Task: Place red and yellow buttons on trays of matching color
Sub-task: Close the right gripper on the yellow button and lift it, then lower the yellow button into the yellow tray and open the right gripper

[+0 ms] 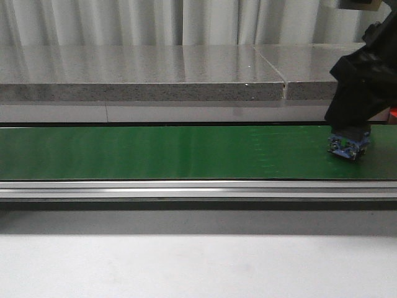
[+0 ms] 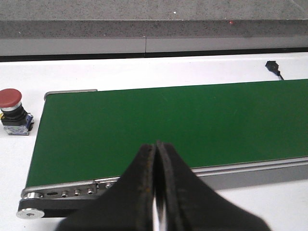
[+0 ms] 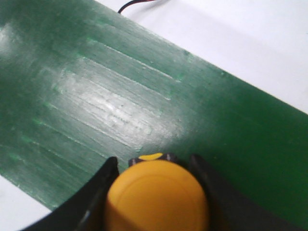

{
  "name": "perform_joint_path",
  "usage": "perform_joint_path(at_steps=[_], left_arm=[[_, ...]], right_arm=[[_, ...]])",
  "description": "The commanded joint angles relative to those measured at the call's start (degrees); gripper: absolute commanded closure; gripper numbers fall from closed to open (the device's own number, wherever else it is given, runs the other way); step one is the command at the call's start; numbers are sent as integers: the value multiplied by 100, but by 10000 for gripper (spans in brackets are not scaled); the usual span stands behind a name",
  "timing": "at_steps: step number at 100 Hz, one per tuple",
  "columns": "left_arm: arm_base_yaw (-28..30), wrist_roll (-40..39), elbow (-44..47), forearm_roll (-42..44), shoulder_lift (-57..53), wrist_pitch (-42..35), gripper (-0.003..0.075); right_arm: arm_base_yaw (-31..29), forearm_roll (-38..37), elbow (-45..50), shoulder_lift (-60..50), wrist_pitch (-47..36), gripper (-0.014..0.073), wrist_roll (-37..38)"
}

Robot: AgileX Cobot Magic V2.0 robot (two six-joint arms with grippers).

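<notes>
Green conveyor belt (image 1: 167,152) beneath grey stone ledge (image 1: 142,77).

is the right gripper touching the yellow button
Touching: the right wrist view shows the right gripper with both fingers pressed against the yellow button, no gap.

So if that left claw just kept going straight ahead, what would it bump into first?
Probably the green belt: the shut left claw points across it, nothing on it in the way. The red button sits well off to the side.

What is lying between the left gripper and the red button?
Only bare green belt and white table, per the left wrist view; left gripper is shut, red button sits off-belt.
</notes>
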Motion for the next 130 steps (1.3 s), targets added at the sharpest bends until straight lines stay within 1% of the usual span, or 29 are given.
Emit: perform_joint_path(at_steps=[1,11,18,33,44,51,58,65,85,112,130], left_arm=[[-43,-33,-151,-72,5,-460,739],[-43,-33,-151,-72,5,-460,739],[-43,-33,-151,-72,5,-460,739],[-43,-33,-151,-72,5,-460,739],[-43,-33,-151,-72,5,-460,739],[-43,-33,-151,-72,5,-460,739],[-43,-33,-151,-72,5,-460,739],[-43,-33,-151,-72,5,-460,739],[-43,-33,-151,-72,5,-460,739],[-43,-33,-151,-72,5,-460,739],[-43,-33,-151,-72,5,-460,739]], right_arm=[[-160,88,-157,-451,61,468,89],[-550,-41,-157,-856,348,468,324],[-970,-212,-157,-1201,530,468,506],[-2225,-511,-157,-1890,755,468,797],[-3210,-517,-157,-2116,712,468,861],[-3704,-512,-157,-2100,516,468,1092],[-4040,-505,-157,-2002,249,468,1317],[-4255,-505,-157,-1881,-34,468,1414],[-4624,-505,-157,-1225,-739,468,1495],[-5114,-448,-157,-143,-1015,468,1511],[-5169,-448,-157,313,-1252,468,1511]])
